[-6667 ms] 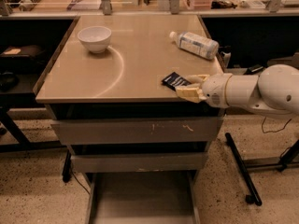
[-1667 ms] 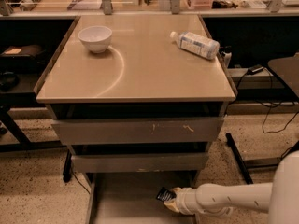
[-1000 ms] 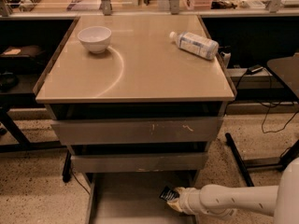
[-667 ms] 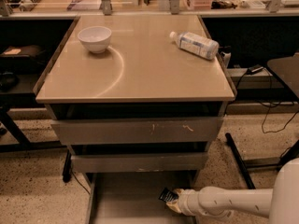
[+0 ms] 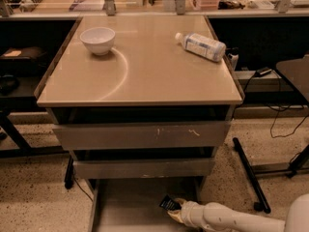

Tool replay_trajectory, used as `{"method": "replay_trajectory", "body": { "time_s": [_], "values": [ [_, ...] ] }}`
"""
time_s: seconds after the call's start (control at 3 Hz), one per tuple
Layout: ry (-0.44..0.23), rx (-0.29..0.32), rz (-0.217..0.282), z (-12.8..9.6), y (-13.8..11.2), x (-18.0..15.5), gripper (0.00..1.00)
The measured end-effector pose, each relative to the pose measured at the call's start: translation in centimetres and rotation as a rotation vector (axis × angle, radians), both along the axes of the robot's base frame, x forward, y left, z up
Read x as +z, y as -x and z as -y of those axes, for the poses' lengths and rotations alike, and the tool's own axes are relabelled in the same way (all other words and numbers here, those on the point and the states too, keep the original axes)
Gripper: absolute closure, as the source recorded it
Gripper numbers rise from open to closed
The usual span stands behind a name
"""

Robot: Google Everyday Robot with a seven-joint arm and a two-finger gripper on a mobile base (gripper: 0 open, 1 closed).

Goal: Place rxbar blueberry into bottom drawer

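Indoor workspace that looks like a robotics lab or office test area. A tan counter [image 5: 145, 81] tops a grey metal drawer unit [image 5: 140, 137] on a speckled hard floor [image 5: 34, 197]. Black metal legs [image 5: 247, 170] of neighbouring furniture stand beside it, and loose cables [image 5: 280, 124] trail at right. A cluttered ledge [image 5: 87, 5] runs along the back. A white bowl [image 5: 97, 39] and a clear bottle [image 5: 202, 46] sit on the counter. A white robot arm [image 5: 236, 220] reaches in at lower right, its hand [image 5: 176, 211] over the open bottom drawer [image 5: 125, 204].

White bowl [image 5: 97, 39] upright, bottle [image 5: 202, 46] lying on side, well apart on tabletop [image 5: 145, 79].
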State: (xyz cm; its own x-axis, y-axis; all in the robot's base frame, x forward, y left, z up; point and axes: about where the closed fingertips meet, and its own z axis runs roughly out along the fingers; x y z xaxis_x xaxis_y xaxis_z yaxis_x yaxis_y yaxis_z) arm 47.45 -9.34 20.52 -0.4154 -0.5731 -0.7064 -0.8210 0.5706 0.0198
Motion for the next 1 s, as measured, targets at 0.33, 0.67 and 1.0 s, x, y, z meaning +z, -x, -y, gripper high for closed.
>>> {"method": "replay_trajectory", "body": {
  "time_s": [0.33,0.67,1.0],
  "values": [
    [-0.025,-0.008,0.038,-0.4,-1.4,-2.3,1.00],
    [-0.042,0.009,0.045,-0.9,-2.5,-4.5,1.00],
    [-0.064,0.034,0.018,-1.4,-3.0,-6.7,1.00]
  ]
}}
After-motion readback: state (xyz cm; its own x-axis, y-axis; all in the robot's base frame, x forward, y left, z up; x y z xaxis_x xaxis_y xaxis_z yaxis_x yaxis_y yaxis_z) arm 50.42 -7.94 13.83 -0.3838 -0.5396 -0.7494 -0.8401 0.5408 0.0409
